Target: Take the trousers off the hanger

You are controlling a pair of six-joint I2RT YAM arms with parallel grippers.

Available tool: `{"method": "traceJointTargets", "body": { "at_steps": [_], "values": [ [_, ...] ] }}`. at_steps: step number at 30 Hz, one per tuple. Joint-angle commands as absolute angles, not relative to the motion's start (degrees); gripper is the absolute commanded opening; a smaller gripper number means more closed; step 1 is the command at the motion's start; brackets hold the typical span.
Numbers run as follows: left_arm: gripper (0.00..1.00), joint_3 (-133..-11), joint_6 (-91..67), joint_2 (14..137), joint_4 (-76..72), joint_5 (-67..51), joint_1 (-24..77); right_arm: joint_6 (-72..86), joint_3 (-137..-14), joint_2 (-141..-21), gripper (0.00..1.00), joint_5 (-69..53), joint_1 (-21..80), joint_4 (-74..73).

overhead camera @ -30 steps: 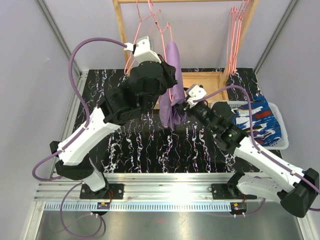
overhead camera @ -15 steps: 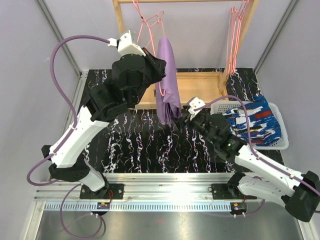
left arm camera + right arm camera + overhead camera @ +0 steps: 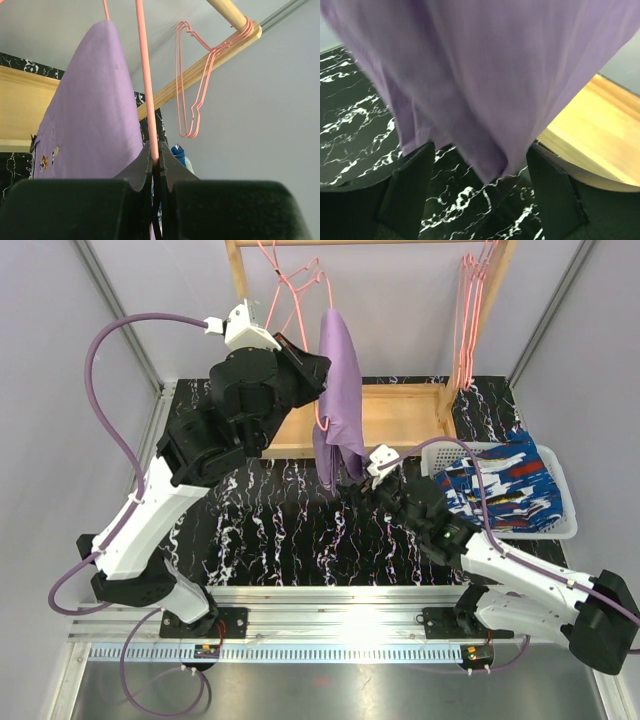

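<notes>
Worktop [image 3: 280,530]: black with white marbling, and a wooden rack [image 3: 236,280] stands at its far edge.
Lilac trousers [image 3: 340,390]: draped over a pink wire hanger [image 3: 145,100] and held in the air in front of the rack, with the hem above the worktop.
Basket [image 3: 565,525]: white, at the right edge, holding the patterned trousers [image 3: 505,485], which are already off any hanger.
Right fingers [image 3: 480,162]: spread wide just under the lilac hem, with cloth hanging between them and nothing pinched.
Left fingers [image 3: 155,160]: pressed together, pinching the hanger's wire.
Step in hand: taking hold of the hem to pull the lilac trousers off.
Doing it well: the right fingers probably need to rise so that both layers of cloth sit deep between them before closing. The pull should then go down and sideways while the left arm keeps the hanger steady.
Left wrist view only: the wire clamped between the fingertips.
Right wrist view only: the hem's edge inside the open gap.
Top view only: both arms and the basket together.
</notes>
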State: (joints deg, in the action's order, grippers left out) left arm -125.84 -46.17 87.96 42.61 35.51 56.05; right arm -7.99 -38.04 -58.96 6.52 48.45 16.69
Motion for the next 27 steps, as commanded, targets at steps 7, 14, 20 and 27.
{"method": "traceJointTargets", "body": {
  "at_steps": [7,14,20,27],
  "values": [
    [0.00,-128.2,-49.0,84.5,30.8,34.3,55.6,-7.6,-33.0,-56.8,0.83,16.8,50.6,26.5],
    [0.00,-128.6,-49.5,84.6,31.6,33.4,55.5,-14.5,-33.8,-58.8,0.83,22.2,50.6,33.0],
    [0.00,-128.9,-50.4,84.3,30.8,33.7,55.5,-12.1,-33.1,-58.8,0.90,17.0,50.6,34.5],
    [0.00,-130.5,-51.6,84.0,31.6,34.2,55.5,-11.9,-30.1,-59.9,0.94,15.9,50.8,40.3]
  ]
}}
